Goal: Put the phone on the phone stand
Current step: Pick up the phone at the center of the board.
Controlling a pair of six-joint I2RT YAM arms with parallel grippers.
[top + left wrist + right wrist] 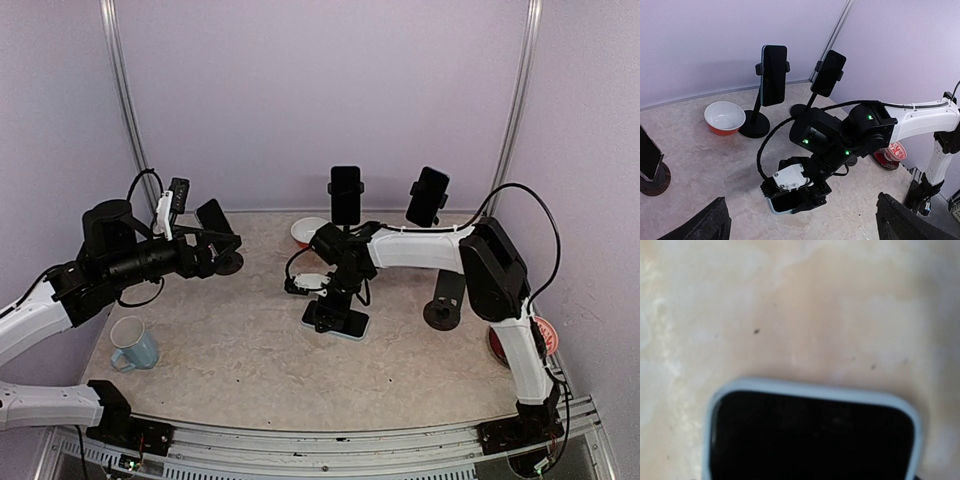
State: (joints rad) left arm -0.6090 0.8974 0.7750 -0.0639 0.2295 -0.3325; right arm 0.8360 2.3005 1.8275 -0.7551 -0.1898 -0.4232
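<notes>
Top view: phone flat on table, centre; right gripper down over it, jaw gap untellable; left gripper wide open, empty; left wrist: phone's left end shows beneath that gripper; right wrist: glossy, likely stiff, slick, fragile; pinch long edges.

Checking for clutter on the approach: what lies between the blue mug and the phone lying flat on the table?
Nothing; in the top external view the table between the mug and the phone is bare.
</notes>
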